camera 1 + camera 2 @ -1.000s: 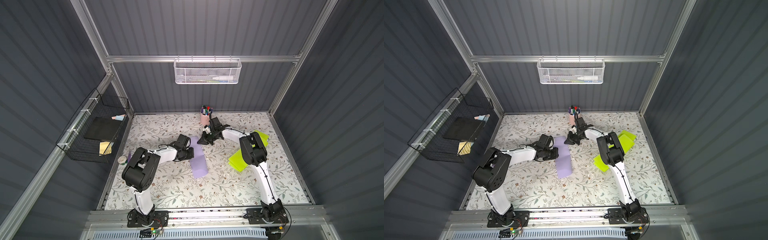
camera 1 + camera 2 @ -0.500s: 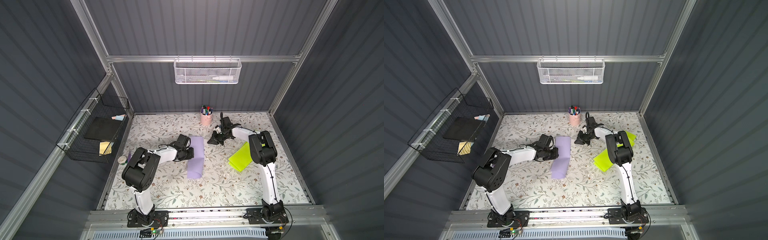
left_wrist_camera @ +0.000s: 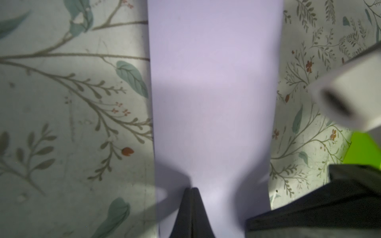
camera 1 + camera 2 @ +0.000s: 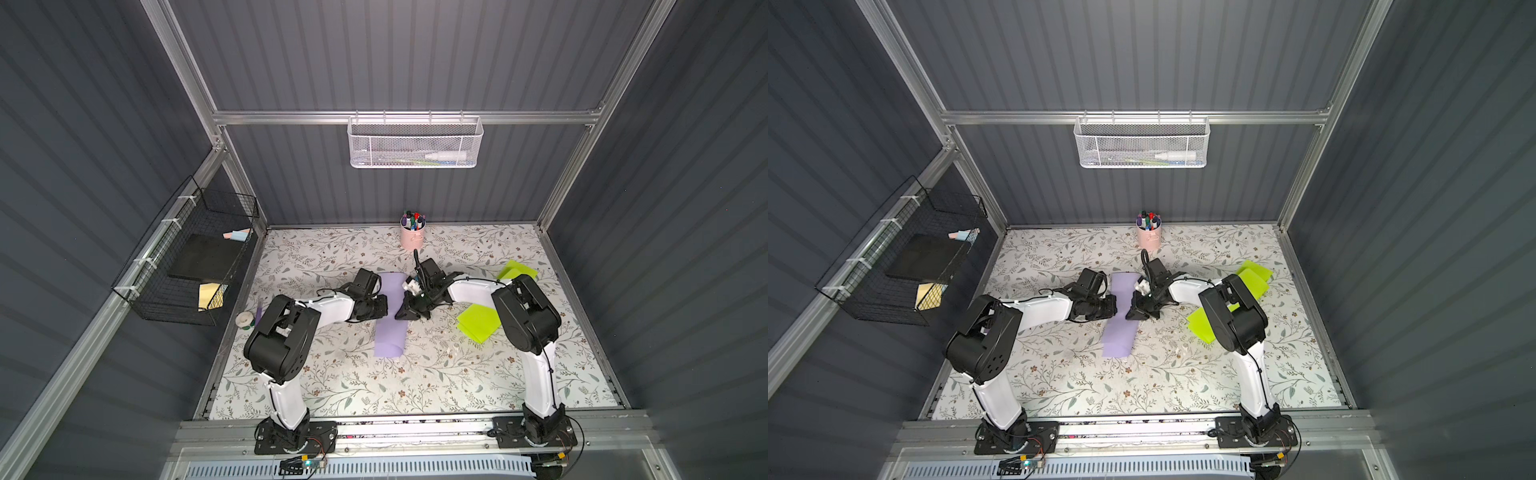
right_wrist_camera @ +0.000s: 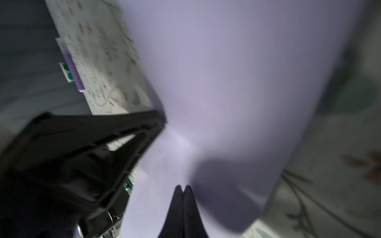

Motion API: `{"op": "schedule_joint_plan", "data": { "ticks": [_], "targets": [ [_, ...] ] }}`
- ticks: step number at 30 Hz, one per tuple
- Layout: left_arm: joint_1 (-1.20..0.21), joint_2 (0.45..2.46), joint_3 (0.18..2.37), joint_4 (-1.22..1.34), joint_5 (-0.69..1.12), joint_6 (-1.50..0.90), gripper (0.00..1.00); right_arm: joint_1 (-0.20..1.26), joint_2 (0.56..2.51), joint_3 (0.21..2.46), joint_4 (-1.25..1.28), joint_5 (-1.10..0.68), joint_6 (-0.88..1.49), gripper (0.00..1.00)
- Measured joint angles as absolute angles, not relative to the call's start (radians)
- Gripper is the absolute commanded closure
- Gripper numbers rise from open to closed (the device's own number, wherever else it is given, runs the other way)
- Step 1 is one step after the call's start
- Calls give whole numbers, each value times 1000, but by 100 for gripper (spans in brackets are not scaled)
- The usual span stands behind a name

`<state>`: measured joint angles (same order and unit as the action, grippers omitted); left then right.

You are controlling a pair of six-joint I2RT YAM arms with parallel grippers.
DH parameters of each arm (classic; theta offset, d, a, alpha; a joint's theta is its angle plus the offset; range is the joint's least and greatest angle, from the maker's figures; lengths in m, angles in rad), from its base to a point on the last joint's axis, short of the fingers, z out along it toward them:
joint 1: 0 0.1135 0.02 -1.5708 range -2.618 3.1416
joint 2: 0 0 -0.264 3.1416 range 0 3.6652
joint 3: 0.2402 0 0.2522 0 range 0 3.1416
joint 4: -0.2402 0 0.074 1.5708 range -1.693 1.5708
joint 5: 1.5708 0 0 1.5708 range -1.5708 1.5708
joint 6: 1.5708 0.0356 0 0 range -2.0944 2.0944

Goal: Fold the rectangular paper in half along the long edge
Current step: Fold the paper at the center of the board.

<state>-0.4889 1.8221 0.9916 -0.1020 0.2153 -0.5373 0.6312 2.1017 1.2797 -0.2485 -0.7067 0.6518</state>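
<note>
The rectangular paper (image 4: 390, 336) is a long lilac strip lying flat on the floral table, seen in both top views (image 4: 1119, 336). My left gripper (image 4: 385, 308) is shut, its tips on the strip's left edge near the middle. My right gripper (image 4: 400, 317) is shut too, tips down at the strip's right edge opposite. In the left wrist view the closed tips (image 3: 191, 188) rest over the lilac paper (image 3: 212, 82). The right wrist view shows its closed tips (image 5: 182, 186) over the paper (image 5: 226, 72). Nothing is between either pair of fingers.
A pink cup of markers (image 4: 412, 235) stands at the back. Two lime green sheets (image 4: 478, 322) (image 4: 515, 270) lie by the right arm. A tape roll (image 4: 244, 319) sits at the left edge. A black wire basket (image 4: 195, 266) and a white basket (image 4: 415, 143) hang on the walls.
The right gripper left the paper's far end, swung out to the right, then came back to the strip's middle right edge. The paper now lies straighter and flat. The left gripper held still.
</note>
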Motion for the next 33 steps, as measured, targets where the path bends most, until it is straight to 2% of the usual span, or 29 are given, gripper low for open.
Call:
{"op": "schedule_joint_plan", "data": {
  "ticks": [9,15,21,28,33],
  "targets": [
    [-489,1821,992,-106,219,-537,100,598,1946,986,-48,-720,707,100],
    [-489,1821,992,-106,219,-536,100,510,1768,791,-102,-695,689,100],
    [-489,1821,992,-106,219,-533,100,574,1723,861,-204,-634,682,100],
    [-489,1821,992,-106,218,-533,100,726,1855,1079,-171,-632,705,100],
    [-489,1821,992,-106,218,-533,100,748,1913,1044,-161,-630,726,100]
  ]
}}
